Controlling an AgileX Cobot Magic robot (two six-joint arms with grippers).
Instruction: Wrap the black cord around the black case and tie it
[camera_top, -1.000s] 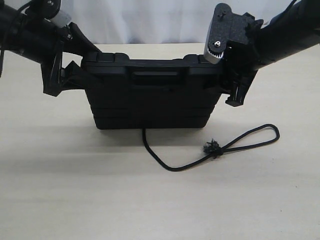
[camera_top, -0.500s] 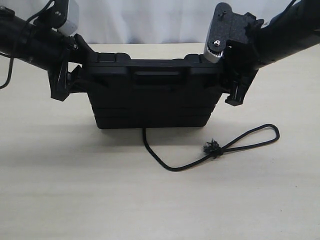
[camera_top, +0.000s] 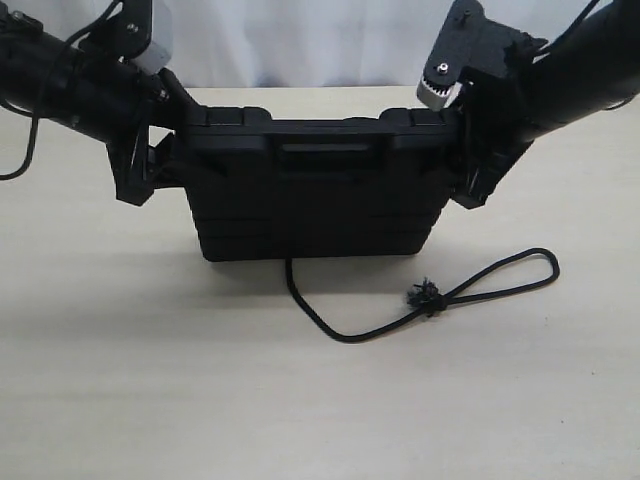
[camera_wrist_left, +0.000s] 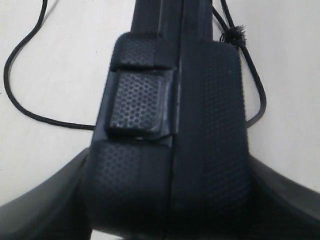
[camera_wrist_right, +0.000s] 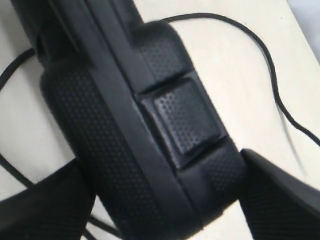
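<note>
Black case (camera_top: 315, 205): stands upright on its long edge at the back middle of the table (camera_top: 150, 400), handle (camera_top: 322, 155) along the top and ribbed lid facing the exterior camera; whether its lower edge touches the tabletop I cannot tell.
Black cord (camera_top: 345, 335): comes out from under the case's lower edge, curves forward and right over the table, and passes a frayed knot (camera_top: 425, 295) into a long loop (camera_top: 520, 265) lying flat.
Left gripper (camera_top: 150, 175): jaws spread wide and clamped across the case's left end.
Right gripper (camera_top: 480, 170): jaws likewise wide, pressed on either side of the case's right end.
Change from a second ago: the case sits a little further right, the left arm is slightly lower, and the right gripper is up and to the right; the cord lies exactly as before.
Left wrist view only: a honeycomb-textured latch (camera_wrist_left: 140, 102) on the case's narrow end, and more cord on the table behind the case.
Right wrist view only: the second latch (camera_wrist_right: 185, 117), with fingers (camera_wrist_right: 280, 195) flanking the dotted plastic.
</note>
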